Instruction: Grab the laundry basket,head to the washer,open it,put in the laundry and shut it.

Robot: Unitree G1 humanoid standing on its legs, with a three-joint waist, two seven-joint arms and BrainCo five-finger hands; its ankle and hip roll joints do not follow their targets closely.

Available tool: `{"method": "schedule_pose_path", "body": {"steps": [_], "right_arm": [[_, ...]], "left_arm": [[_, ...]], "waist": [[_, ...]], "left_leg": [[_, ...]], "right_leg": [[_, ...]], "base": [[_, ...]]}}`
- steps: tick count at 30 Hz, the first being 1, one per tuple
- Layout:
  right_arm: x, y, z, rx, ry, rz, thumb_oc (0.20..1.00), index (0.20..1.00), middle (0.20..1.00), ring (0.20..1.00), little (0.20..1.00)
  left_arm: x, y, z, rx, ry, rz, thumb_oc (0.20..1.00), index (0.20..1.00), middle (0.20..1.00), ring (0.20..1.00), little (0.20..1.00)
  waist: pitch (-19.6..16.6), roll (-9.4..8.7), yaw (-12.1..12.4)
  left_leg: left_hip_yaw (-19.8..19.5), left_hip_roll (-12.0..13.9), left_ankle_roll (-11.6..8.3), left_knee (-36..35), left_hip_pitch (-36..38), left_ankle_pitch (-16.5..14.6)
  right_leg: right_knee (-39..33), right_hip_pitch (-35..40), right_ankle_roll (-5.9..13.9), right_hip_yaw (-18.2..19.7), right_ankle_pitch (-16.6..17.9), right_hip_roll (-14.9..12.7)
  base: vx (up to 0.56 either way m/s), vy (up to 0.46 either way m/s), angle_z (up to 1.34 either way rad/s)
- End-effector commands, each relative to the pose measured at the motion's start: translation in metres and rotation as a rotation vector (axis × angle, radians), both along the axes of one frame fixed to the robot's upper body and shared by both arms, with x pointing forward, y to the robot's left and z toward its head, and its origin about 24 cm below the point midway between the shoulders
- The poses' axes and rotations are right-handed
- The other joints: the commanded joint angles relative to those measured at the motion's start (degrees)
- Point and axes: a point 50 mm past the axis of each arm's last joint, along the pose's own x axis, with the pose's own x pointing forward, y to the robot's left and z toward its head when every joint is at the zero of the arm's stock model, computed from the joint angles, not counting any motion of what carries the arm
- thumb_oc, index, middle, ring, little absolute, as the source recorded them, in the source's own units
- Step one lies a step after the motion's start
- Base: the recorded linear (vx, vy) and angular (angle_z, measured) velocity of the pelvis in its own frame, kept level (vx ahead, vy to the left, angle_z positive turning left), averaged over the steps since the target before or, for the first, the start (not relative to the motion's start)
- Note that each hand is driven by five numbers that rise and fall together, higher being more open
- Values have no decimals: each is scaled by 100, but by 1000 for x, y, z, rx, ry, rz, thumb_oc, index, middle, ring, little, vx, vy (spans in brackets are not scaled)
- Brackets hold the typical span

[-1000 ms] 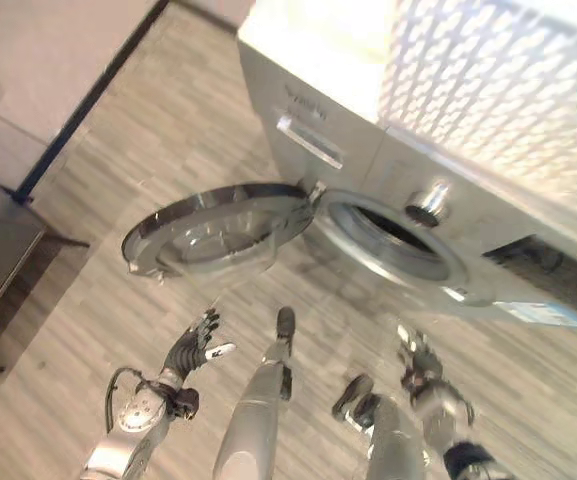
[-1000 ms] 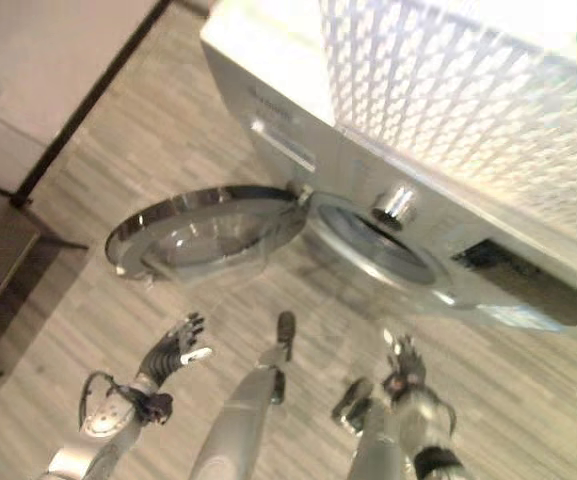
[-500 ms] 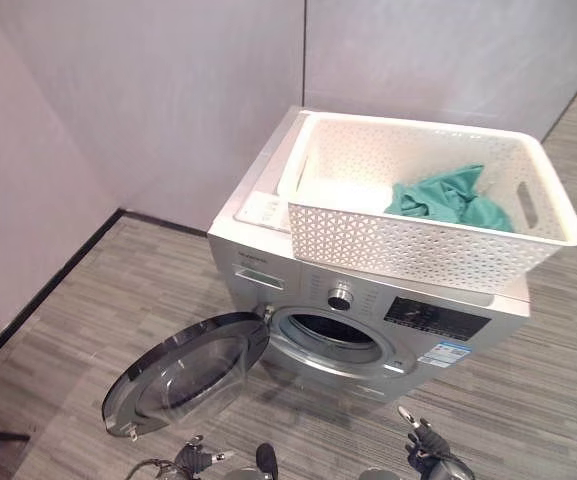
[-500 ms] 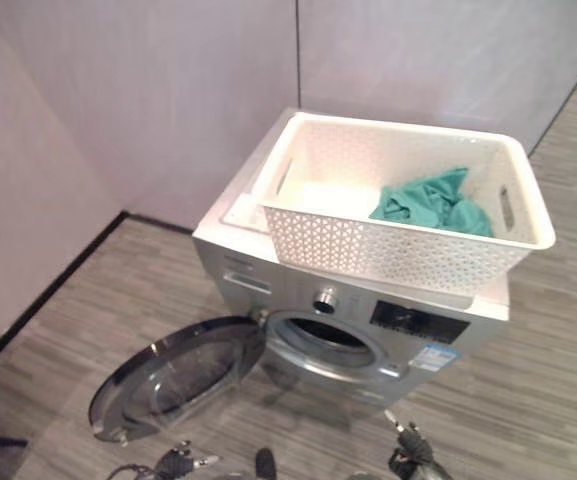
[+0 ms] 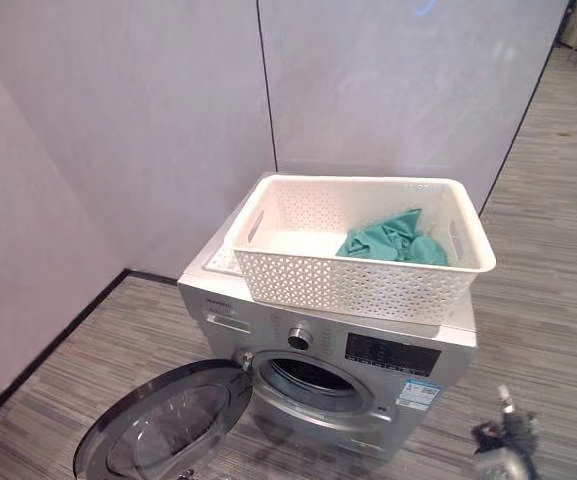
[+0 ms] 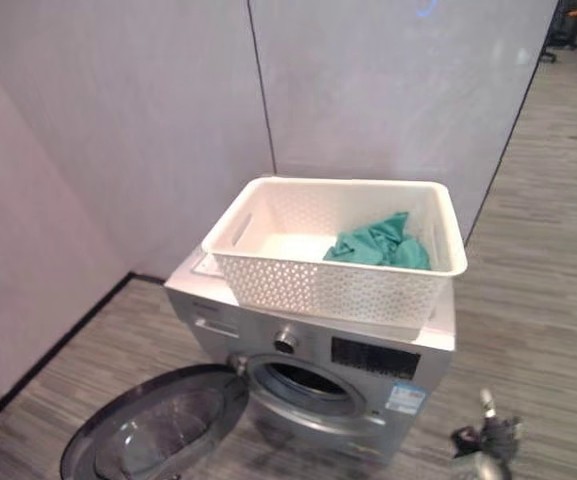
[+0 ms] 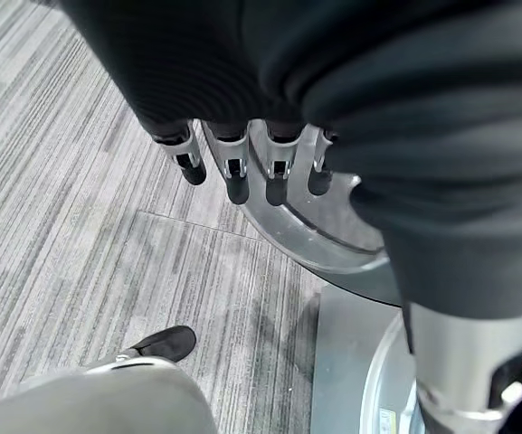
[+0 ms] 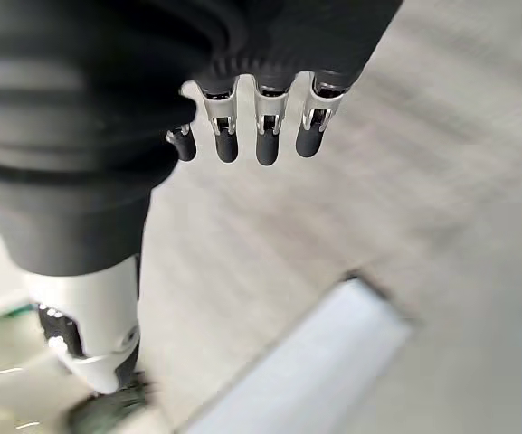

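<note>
A: Where are the hands?

B: The right hand (image 5: 505,441) is raised high over the grey wood-grain plank floor (image 5: 548,250), near the front right corner of the washer and apart from it. In its wrist view the right hand (image 8: 259,122) has straight, relaxed fingers (image 8: 226,136) in a row, with nothing between them. The left hand (image 7: 242,158) shows in its own wrist view, fingers (image 7: 236,176) straight as well and holding nothing, hanging above the rim of the door.

A: And the washer?

B: The silver-grey front-loading washing machine (image 5: 333,375) stands on the floor against the pale panelled wall (image 5: 148,130). Its round glass door with a dark rim (image 5: 163,430) is swung wide open to the robot's left, and the dark drum opening (image 5: 308,378) is uncovered. A silver dial (image 5: 299,338) sits above the opening, with a dark display panel (image 5: 390,353) beside it.

A: Where is the laundry?

B: On top of the washer rests the white perforated plastic laundry basket (image 5: 358,285), covering most of the lid and overhanging the front edge a little. Inside it, toward its right end, lies a crumpled teal-green cloth (image 5: 393,240). Neither hand touches the basket or the cloth.
</note>
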Motion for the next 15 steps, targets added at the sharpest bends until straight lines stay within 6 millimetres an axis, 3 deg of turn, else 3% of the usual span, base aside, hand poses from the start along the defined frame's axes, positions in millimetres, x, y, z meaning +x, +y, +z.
{"method": "schedule_pose_path", "body": {"steps": [1, 2, 3, 4, 5, 6, 7, 8, 12, 14, 15], "right_arm": [[18, -11, 50, -210, -174, -101, 1000, 1000, 1000, 1000, 1000], [29, -15, 85, -334, -282, -102, 1000, 1000, 1000, 1000, 1000], [29, -15, 85, -334, -281, -102, 1000, 1000, 1000, 1000, 1000], [38, -16, 125, -477, -383, -75, 1000, 1000, 1000, 1000, 1000], [39, -15, 126, -480, -380, -76, 1000, 1000, 1000, 1000, 1000], [42, -15, 146, -553, -429, -61, 1000, 1000, 1000, 1000, 1000], [49, -13, 188, -742, -480, 1, 1000, 1000, 1000, 1000, 1000], [50, -13, 203, -822, -485, 17, 1000, 1000, 1000, 1000, 1000], [62, -20, 264, -1223, -320, 215, 1000, 1000, 1000, 1000, 1000], [64, -19, 274, -1293, -280, 264, 1000, 1000, 1000, 1000, 1000], [80, -16, 293, -1439, -159, 425, 1000, 1000, 1000, 1000, 1000]], "left_arm": [[3, -1, 0, 28, 8, -18, 1000, 1000, 1000, 1000, 1000], [1, -1, -1, 28, 15, -9, 1000, 1000, 1000, 1000, 1000], [1, -1, -1, 28, 15, -9, 1000, 1000, 1000, 1000, 1000], [-1, 3, -1, 42, 27, 0, 1000, 1000, 1000, 1000, 1000], [0, 2, -1, 41, 26, 0, 1000, 1000, 1000, 1000, 1000], [-1, 4, 0, 45, 30, 1, 1000, 1000, 1000, 1000, 1000], [2, 6, 0, 56, 32, -24, 1000, 1000, 1000, 1000, 1000], [3, 8, 1, 63, 32, -38, 1000, 1000, 1000, 1000, 1000], [8, 14, 3, 55, 23, -82, 1000, 1000, 1000, 1000, 1000], [7, 15, 3, 53, 25, -91, 1000, 1000, 1000, 1000, 1000], [5, 19, 3, 40, 37, -107, 1000, 1000, 1000, 1000, 1000]], "waist": [[-78, -159, 36], [-125, -159, 62], [-129, -163, 63], [-176, -198, 124], [-174, -189, 124], [-198, -219, 157], [-205, -262, 216], [-225, -304, 252], [-227, -421, 347], [-235, -446, 362], [-218, -530, 444]], "left_leg": [[183, -660, 506, 203, 80, -688], [216, -623, 485, 127, 95, -648], [218, -626, 486, 122, 92, -641], [209, -598, 468, 68, 78, -591], [207, -595, 465, 52, 81, -583], [192, -582, 454, 34, 78, -565], [140, -533, 413, 27, 52, -532], [131, -519, 398, 18, 27, -511], [48, -414, 319, 18, -46, -448], [39, -402, 310, 18, -65, -436], [21, -348, 277, 34, -56, -440]], "right_leg": [[257, -176, 476, -62, 717, -397], [190, -151, 467, -95, 661, -371], [186, -156, 467, -92, 667, -373], [147, -146, 450, -134, 604, -351], [147, -150, 448, -137, 601, -347], [126, -138, 440, -149, 567, -330], [100, -96, 394, -205, 453, -291], [81, -87, 380, -238, 411, -283], [69, -44, 302, -358, 214, -199], [58, -46, 290, -373, 190, -188], [52, 1, 260, -404, 90, -129]], "base": [[2, -47, -9], [-2, -29, -12], [-18, -65, -10], [-12, -38, -9], [-14, -55, -6], [-13, -73, -5], [-25, -87, -1], [-14, -91, 0], [-32, -63, 14], [-25, -45, 12], [-15, -61, 12]]}}
